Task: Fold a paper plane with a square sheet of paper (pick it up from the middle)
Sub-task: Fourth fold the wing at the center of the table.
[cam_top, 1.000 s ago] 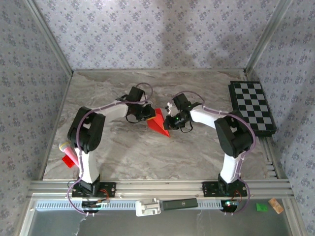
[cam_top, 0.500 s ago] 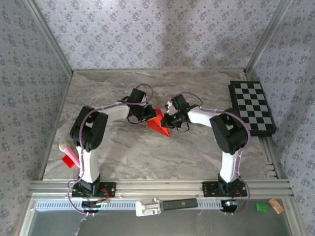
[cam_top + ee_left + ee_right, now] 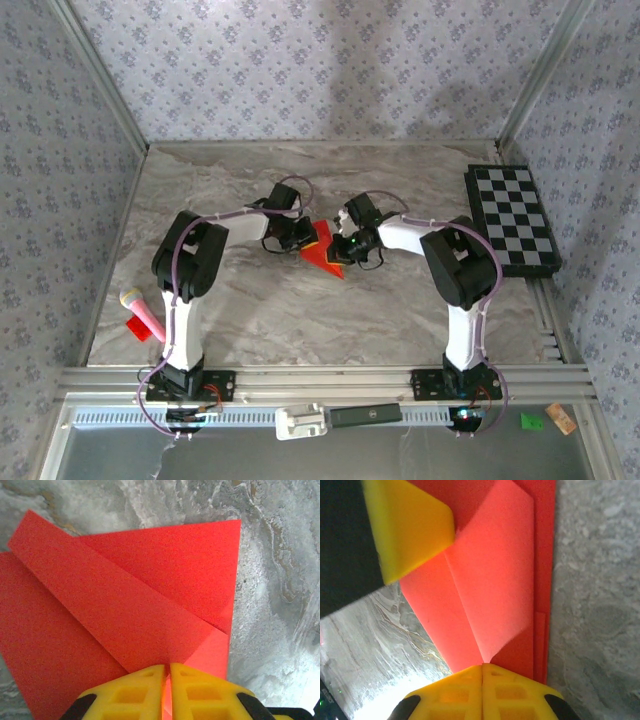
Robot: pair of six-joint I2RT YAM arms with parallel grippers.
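The red paper sheet, creased into a pointed shape, is pinched by the left gripper at its near edge and is spread flat on the table right ahead of the fingertips. A raised flap is nipped at its tip by the right gripper, jaws squeezed tight.

Marble tbl: red paper, chequer board
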